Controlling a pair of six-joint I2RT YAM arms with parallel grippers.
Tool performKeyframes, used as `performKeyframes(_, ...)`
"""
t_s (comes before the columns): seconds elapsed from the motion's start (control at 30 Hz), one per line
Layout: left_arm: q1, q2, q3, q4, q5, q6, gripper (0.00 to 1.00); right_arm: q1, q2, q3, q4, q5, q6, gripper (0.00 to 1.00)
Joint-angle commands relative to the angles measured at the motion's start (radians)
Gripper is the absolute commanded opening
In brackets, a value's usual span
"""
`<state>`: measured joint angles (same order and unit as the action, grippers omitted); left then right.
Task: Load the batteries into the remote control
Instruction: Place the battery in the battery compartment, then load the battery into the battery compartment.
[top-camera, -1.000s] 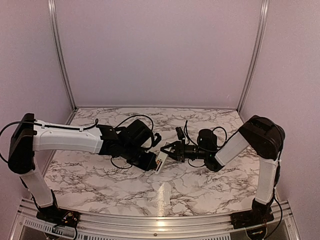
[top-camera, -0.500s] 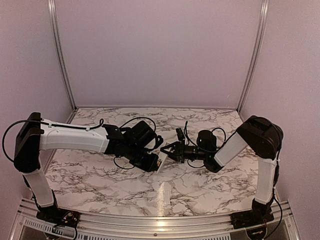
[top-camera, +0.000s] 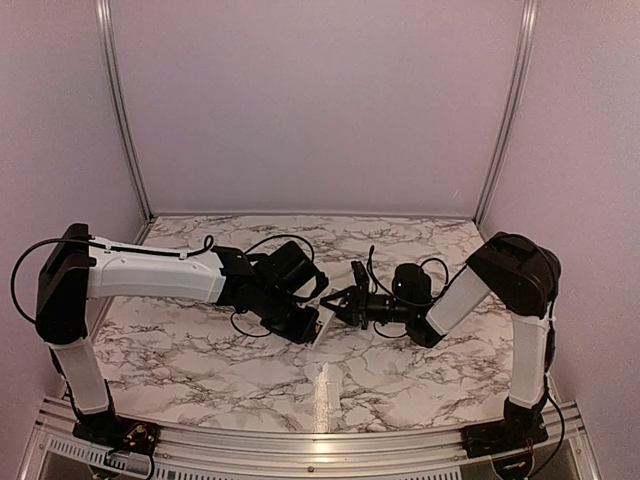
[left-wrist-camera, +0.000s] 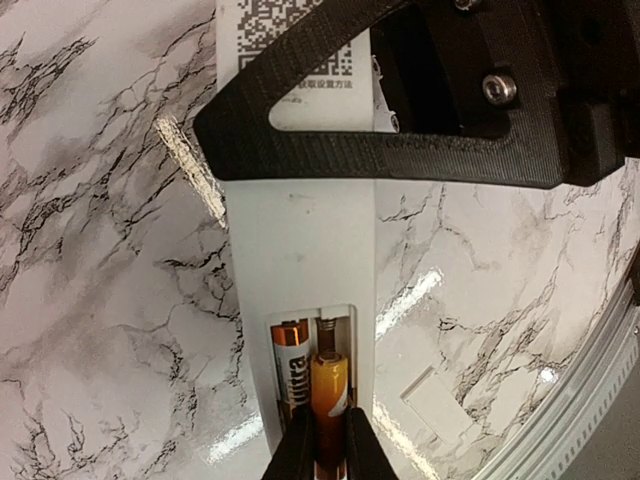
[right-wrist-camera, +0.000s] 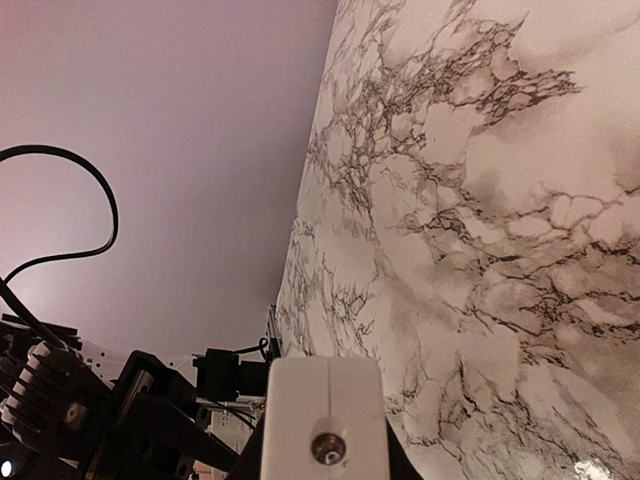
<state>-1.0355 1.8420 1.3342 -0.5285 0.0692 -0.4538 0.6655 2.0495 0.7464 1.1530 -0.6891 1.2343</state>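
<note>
Here, right fingers (left-wrist-camera: 380, 150) across remote control (left-wrist-camera: 298, 250), white cover (left-wrist-camera: 437, 402) nearby.

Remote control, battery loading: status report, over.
Right gripper shut on slim white plastic remote. Left gripper pinching orange-copper battery at open compartment; other battery seated. Nothing in the way.

Left arm (top-camera: 150, 278), right arm (top-camera: 455, 295): white shells, black joints. Black cables (top-camera: 278, 237) loop above left wrist (top-camera: 285, 275). Ribbed black finger (left-wrist-camera: 400, 150), silver hex screw (left-wrist-camera: 499, 89).
</note>
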Motion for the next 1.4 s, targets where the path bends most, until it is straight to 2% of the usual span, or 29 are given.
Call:
performKeyframes(0.0, -0.005, 0.034, 0.025, -0.04, -0.009, 0.001, 0.1, 0.014, 0.016, 0.009, 0.079, 0.011, 0.031, 0.0)
performKeyframes(0.1, -0.005, 0.034, 0.031, -0.045, -0.014, 0.002, 0.14, 0.014, 0.021, 0.009, 0.087, 0.014, 0.038, 0.0)
performKeyframes(0.27, -0.005, 0.034, 0.034, -0.047, -0.008, 0.004, 0.25, 0.014, 0.032, 0.012, 0.103, 0.013, 0.052, 0.0)
performKeyframes(0.47, -0.003, 0.015, 0.03, -0.047, -0.03, 0.0, 0.27, 0.013, 0.041, 0.009, 0.121, 0.004, 0.063, 0.0)
performKeyframes(0.8, 0.033, -0.139, -0.037, 0.035, -0.057, 0.028, 0.45, 0.014, 0.037, 0.008, 0.122, -0.012, 0.061, 0.0)
performKeyframes(0.97, 0.076, -0.204, -0.111, 0.102, 0.036, 0.05, 0.45, 0.014, 0.035, 0.002, 0.144, -0.02, 0.075, 0.0)
performKeyframes(1.13, 0.084, -0.322, -0.254, 0.174, 0.08, 0.212, 0.44, 0.014, 0.019, -0.002, 0.165, -0.038, 0.092, 0.0)
performKeyframes(1.37, 0.051, -0.448, -0.392, 0.274, 0.099, 0.439, 0.3, 0.014, -0.004, -0.002, 0.156, -0.056, 0.103, 0.0)
